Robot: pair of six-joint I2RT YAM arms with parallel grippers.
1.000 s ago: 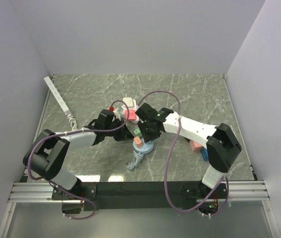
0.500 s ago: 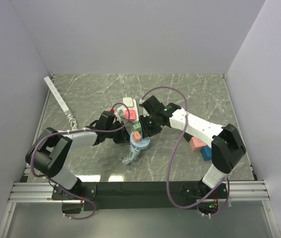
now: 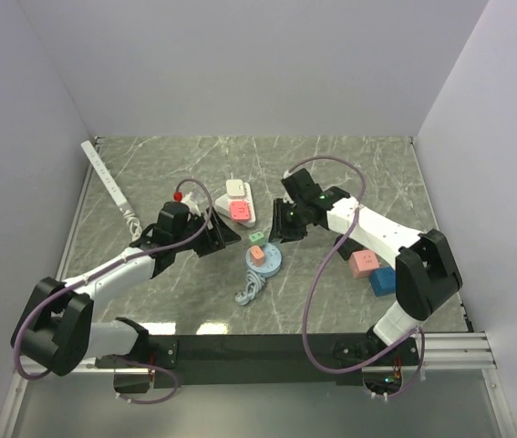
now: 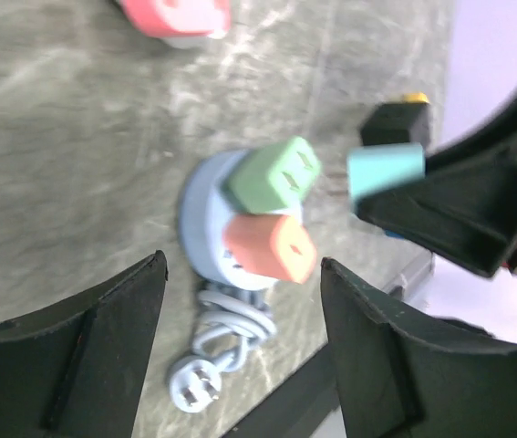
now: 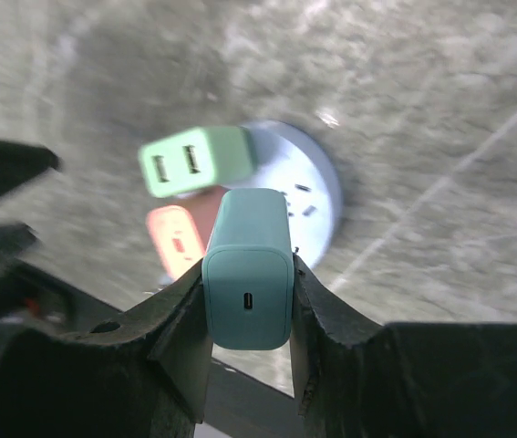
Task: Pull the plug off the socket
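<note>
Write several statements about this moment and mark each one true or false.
1. The right tool is shut on the teal plug. True.
2. The green plug and orange plug sit in the round blue socket. True.
3. The teal plug is seated in the round blue socket. False: it is held clear of it.
4. The left tool grips the orange plug. False: it is open and empty.

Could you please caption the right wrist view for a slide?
Right gripper holding teal plug clear of round socket, green plug and orange plug seated.
</note>
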